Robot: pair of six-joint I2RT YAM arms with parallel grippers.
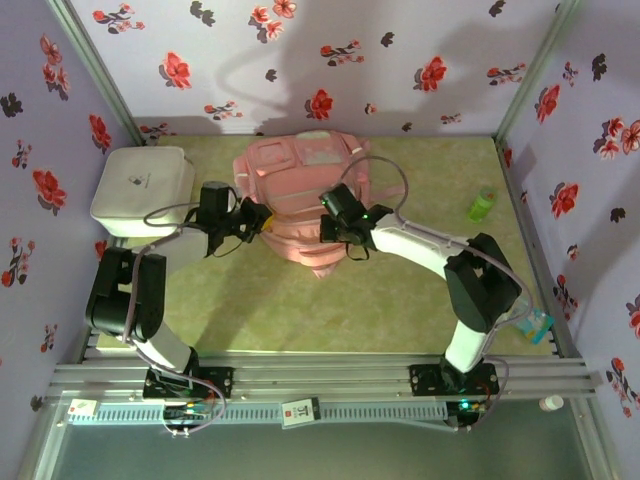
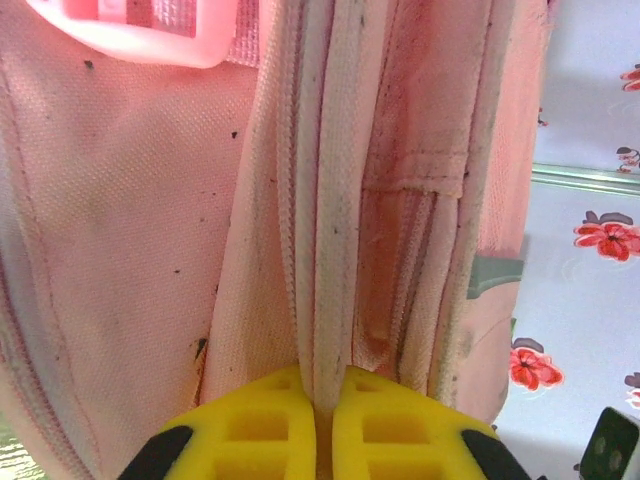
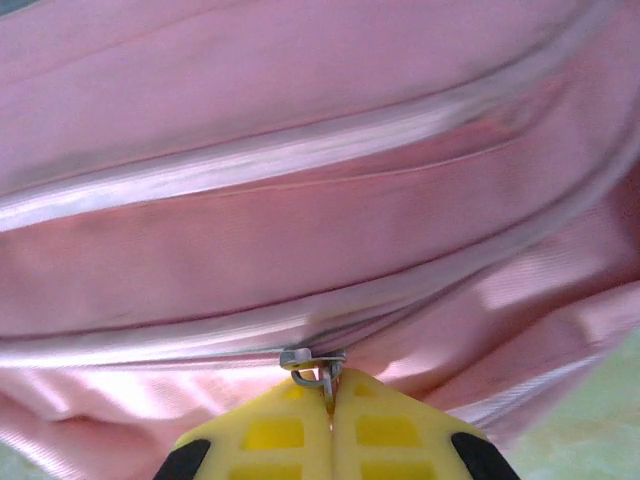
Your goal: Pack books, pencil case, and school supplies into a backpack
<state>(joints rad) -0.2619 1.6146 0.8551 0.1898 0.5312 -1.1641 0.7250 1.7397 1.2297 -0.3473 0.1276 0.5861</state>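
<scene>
The pink backpack [image 1: 300, 190] lies at the back middle of the table. My left gripper [image 1: 262, 218] is at its left side. In the left wrist view the yellow fingers [image 2: 260, 425] of the left gripper [image 2: 322, 390] are shut on a pale piped seam [image 2: 330, 250] of the backpack [image 2: 130, 230]. My right gripper [image 1: 332, 228] is on the bag's near right part. There its jaws [image 3: 331, 385] are shut on the metal zipper pull [image 3: 318, 365] of a closed zip line across the backpack [image 3: 300, 120]. The books and pencil case are out of view.
A white rounded box [image 1: 143, 185] stands at the back left, beside the left arm. A small green object [image 1: 483, 204] lies near the right wall. A teal item [image 1: 537, 325] sits at the right edge near the right arm's base. Flowered walls enclose the table.
</scene>
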